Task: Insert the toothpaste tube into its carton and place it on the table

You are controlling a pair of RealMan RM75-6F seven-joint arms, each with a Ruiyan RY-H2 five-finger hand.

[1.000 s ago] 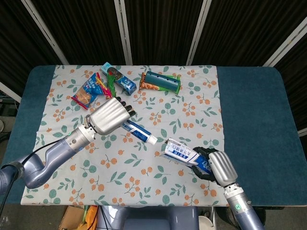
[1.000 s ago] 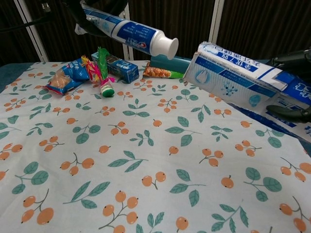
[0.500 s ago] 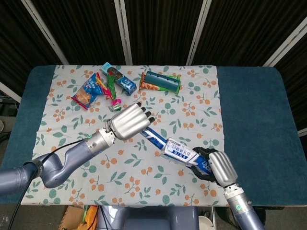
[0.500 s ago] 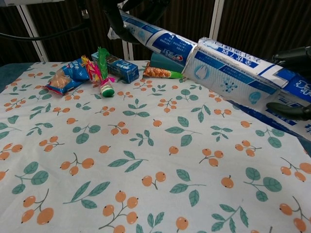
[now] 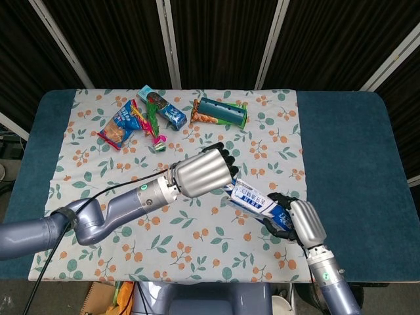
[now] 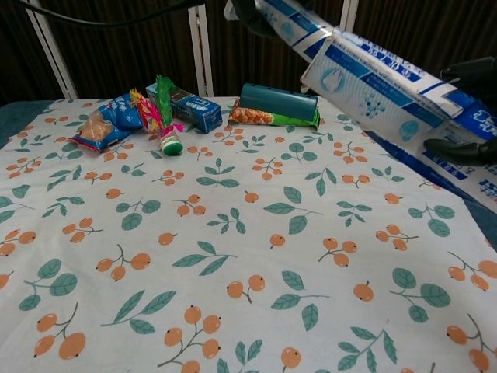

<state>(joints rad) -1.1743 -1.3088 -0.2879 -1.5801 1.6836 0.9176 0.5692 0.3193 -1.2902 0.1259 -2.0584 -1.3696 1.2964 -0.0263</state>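
Observation:
The blue-and-white toothpaste carton (image 5: 254, 199) hangs tilted above the floral cloth, and my right hand (image 5: 298, 223) grips its lower end. In the chest view the carton (image 6: 380, 89) slants down to the right, with my right hand's dark fingers (image 6: 460, 149) around it. The toothpaste tube (image 6: 289, 19) runs into the carton's open upper end, and only its rear part shows. My left hand (image 5: 203, 172) holds that rear part right at the carton's mouth. It hides the tube from the head view.
Along the far edge of the floral cloth (image 5: 262, 144) lie a blue snack packet (image 5: 118, 126), a green-and-pink toy (image 5: 149, 121), a blue box (image 5: 164, 110) and a teal cylinder (image 5: 222, 110). Bare blue table (image 5: 348, 157) lies to the right.
My left hand has moved right with the tube. The cap went from outside the carton's mouth to deep inside. The carton has lifted and tilted slightly.

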